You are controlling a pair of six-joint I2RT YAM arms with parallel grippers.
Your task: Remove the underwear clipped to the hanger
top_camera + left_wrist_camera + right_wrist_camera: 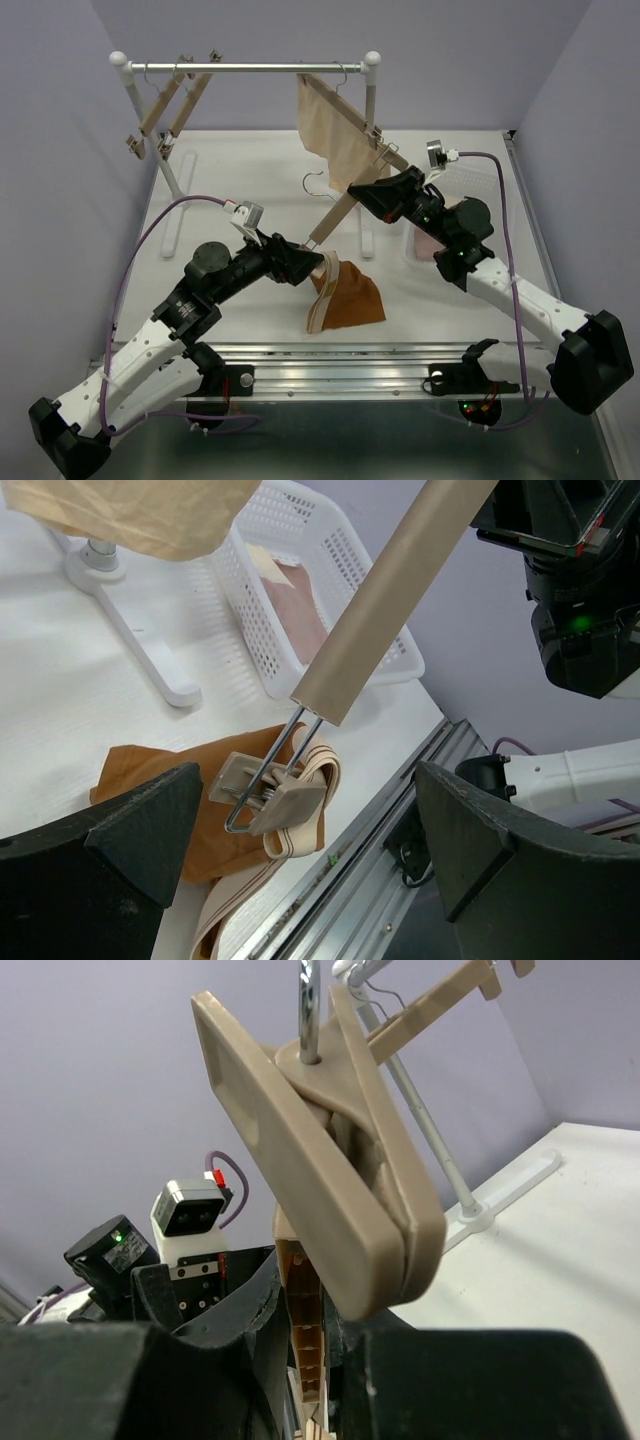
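The rust-brown underwear (352,298) lies on the table, its striped waistband (308,780) pinched in the lower clip (268,798) of a tan hanger (345,212) that slants up to the right. My left gripper (308,262) stands open with its fingers (105,855) on either side of that clip, not touching it. Higher up, my right gripper (370,195) is shut on the hanger's bar (310,1350); the upper clip (330,1170) is closed on nothing. Beige underwear (335,125) hangs from the rail on its own hanger. Pink underwear (300,605) lies in a white basket (370,610).
The rack's rail (245,67) spans the back, with two bare hangers (165,110) at its left end. Its white feet (140,650) rest on the table. The metal front rail (330,365) runs just below the brown underwear. The right arm partly covers the basket (415,240).
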